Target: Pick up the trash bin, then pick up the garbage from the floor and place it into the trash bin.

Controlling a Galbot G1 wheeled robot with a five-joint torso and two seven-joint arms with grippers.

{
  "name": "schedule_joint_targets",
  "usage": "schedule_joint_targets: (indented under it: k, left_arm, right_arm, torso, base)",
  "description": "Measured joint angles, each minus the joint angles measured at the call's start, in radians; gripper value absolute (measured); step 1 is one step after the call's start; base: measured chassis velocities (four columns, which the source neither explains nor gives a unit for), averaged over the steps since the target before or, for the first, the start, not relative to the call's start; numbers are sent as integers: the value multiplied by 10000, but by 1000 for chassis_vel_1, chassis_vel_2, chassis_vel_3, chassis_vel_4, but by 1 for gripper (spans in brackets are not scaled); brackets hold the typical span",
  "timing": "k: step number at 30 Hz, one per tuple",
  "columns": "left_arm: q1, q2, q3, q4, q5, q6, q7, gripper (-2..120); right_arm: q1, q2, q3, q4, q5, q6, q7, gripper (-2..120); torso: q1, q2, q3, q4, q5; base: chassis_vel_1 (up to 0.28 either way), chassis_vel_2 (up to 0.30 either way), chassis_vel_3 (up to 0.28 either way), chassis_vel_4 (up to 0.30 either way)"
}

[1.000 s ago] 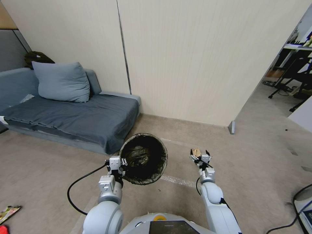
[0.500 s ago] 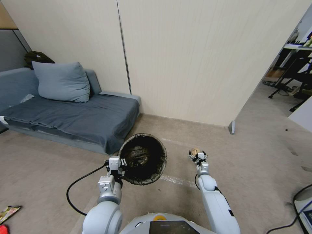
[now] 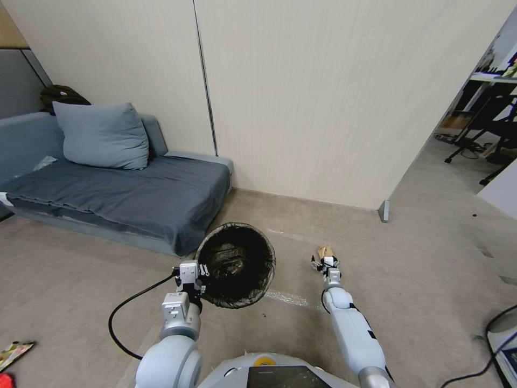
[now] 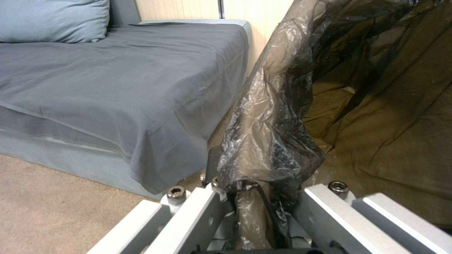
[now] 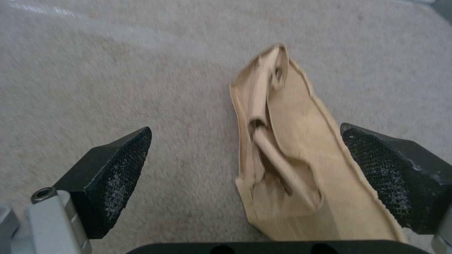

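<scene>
The trash bin, lined with a crinkled black bag, hangs tilted above the floor, its mouth facing me. My left gripper is shut on its rim, the bag pinched between the fingers. A piece of garbage, a torn brown paper scrap, lies on the carpet to the right of the bin. My right gripper is stretched down to it and open. In the right wrist view the scrap lies between the two black pads, close to the one pad.
A grey-blue sofa with a cushion stands close behind and left of the bin. A beige wall runs behind. A black cable loops beside my left arm. Coloured litter lies at the far lower left. Chair legs stand through the opening at right.
My right arm has stretched forward and down, bringing its open gripper over the brown paper scrap. The bin and the left gripper have barely moved in the picture.
</scene>
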Motion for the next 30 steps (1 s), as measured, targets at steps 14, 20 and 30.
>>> schedule_joint_targets:
  k: [14,20,30]
  left_arm:
    - [151,24,-32,-45,23,-49,-29,2]
    - [242,1,-29,-50,98,-66,-39,2]
    - [380,1,-51,-129,126,-92,-42,2]
  right_arm:
    - [705,-4,223,-1836,-243,595,-56,79]
    - [949,-130,275,-2535,-221,1009,-164,40]
    - [1257,-207,254,-3021,-239,1283,-258,7]
  torso:
    - [0,0,0,0,0]
    - [0,0,0,-3,-2]
    - [0,0,0,2,2]
  base:
    - [0,0,0,0]
    - [0,0,0,0]
    - [0,0,0,0]
